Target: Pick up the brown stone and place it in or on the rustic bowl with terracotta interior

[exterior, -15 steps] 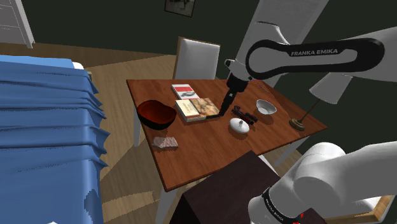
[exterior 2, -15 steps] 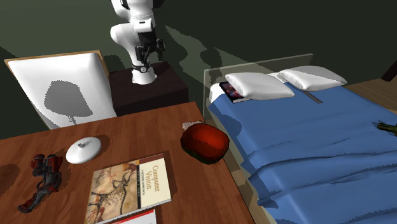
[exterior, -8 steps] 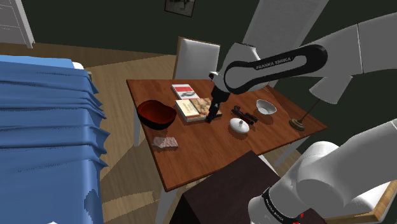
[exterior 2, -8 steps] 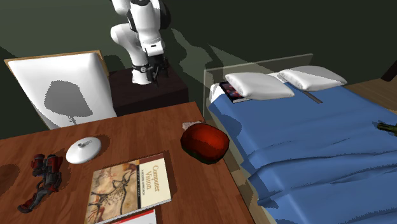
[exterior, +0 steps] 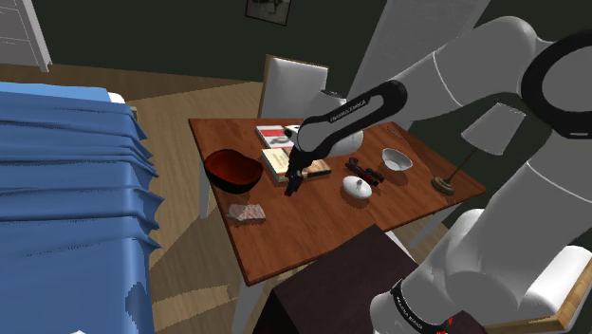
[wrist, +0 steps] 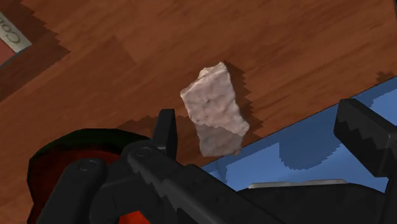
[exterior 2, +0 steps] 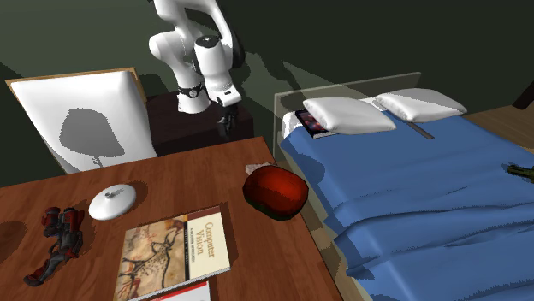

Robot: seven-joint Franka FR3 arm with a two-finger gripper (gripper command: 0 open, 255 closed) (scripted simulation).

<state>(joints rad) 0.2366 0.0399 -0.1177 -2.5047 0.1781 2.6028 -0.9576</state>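
Note:
The stone (exterior: 249, 213) is a pale pinkish-brown lump lying near the wooden table's (exterior: 313, 228) edge on the bed side. The bowl (exterior: 232, 168), dark outside and red inside, stands a little beyond it. My gripper (exterior: 292, 185) hangs open and empty over the table beside the bowl, short of the stone. In the wrist view the stone (wrist: 213, 105) lies on the wood ahead of the gripper (wrist: 261, 114), nearer one of the spread fingers (wrist: 167, 130), with the bowl's rim (wrist: 57, 153) beside that finger. In the second exterior view the stone (exterior 2: 255, 168) peeks out behind the bowl (exterior 2: 275, 190).
Two books (exterior: 294, 161), a white lidded dish (exterior: 357, 188), a white bowl (exterior: 397, 159), a dark toy (exterior: 364, 171) and a lamp (exterior: 444, 180) share the table. A white chair (exterior: 292, 85) stands behind it. The blue bed (exterior: 66, 199) runs close along the stone's edge.
The arm has swung toward the shoulder view's left and come lower, carrying the gripper from above the dark toy, past the books, to beside the bowl. The fingers stayed apart.

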